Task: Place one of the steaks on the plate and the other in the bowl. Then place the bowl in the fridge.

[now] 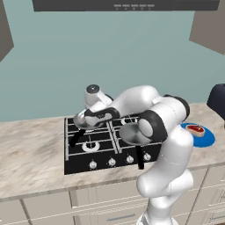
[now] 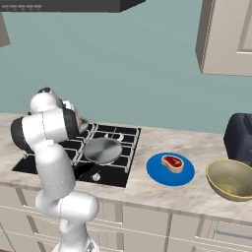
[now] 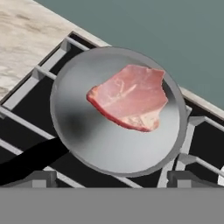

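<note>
Left base view: the white arm point(image 1: 169, 145) rose from the lower right and bent over to the left above the black stovetop point(image 1: 107, 147) at frame centre. The hand sat over a grey frying pan point(image 1: 83, 119) on the rear left burner; the gripper's fingers were hidden by the wrist, so their spread could not be read from here. A second grey pan point(image 1: 131, 133) lay on the right burners, partly behind the elbow. At the right edge the blue plate point(image 1: 206, 137) rested on the marble counter point(image 1: 30, 149) with the red steak point(image 1: 196, 130) on it.

Right base view: the arm stood at the left of the frame. The second pan showed at centre left on the stovetop. Just right of the stove, the blue plate carried the red steak with its whitish fat rim. The yellowish-olive bowl point(image 2: 231, 179) stood at the lower right on the counter, near the plate but apart from it, with nothing seen inside. A dark appliance point(image 2: 239, 138) stood behind the bowl.

Hand view: the pale pink steak point(image 3: 130, 97) lay flat in the first pan, slightly above and right of the pan's middle. The pan's black handle ran off toward the lower left. The jaws stood spread wide, gripping nothing.
</note>
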Controlling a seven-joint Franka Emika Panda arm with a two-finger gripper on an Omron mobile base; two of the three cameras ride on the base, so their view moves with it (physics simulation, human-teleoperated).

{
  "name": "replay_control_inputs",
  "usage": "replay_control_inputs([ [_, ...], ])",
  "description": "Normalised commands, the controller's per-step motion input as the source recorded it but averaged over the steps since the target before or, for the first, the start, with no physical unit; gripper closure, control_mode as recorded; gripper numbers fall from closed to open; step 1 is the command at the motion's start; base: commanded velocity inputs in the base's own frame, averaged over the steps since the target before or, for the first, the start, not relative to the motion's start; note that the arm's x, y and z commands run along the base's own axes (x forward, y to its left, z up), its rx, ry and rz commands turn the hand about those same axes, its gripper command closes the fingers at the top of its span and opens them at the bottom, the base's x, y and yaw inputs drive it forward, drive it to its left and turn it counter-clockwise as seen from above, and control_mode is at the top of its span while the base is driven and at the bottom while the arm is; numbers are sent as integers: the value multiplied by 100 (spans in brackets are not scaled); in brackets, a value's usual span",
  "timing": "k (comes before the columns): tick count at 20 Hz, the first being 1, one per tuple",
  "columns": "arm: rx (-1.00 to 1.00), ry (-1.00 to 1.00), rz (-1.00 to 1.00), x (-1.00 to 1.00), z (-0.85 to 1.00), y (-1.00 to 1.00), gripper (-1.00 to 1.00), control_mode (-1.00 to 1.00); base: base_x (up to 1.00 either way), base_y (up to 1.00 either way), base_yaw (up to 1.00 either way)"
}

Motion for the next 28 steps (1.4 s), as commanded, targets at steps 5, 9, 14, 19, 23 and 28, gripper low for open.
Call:
replay_control_inputs([
  [5, 0, 1, 0, 33, -27, 19, -100, -100, 0, 0, 0],
  [9, 0, 0, 0, 34, -25, 11, -100, -100, 0, 0, 0],
  [14, 0, 0, 0, 35, -29, 2, -100, -100, 0, 0, 0],
  [19, 0, 0, 0, 38, -21, 0, -100, -100, 0, 0, 0],
  [23, 0, 0, 0, 33, -19, 0, -100, -100, 0, 0, 0],
  [28, 0, 0, 0, 25, -22, 0, -100, -100, 0, 0, 0],
])
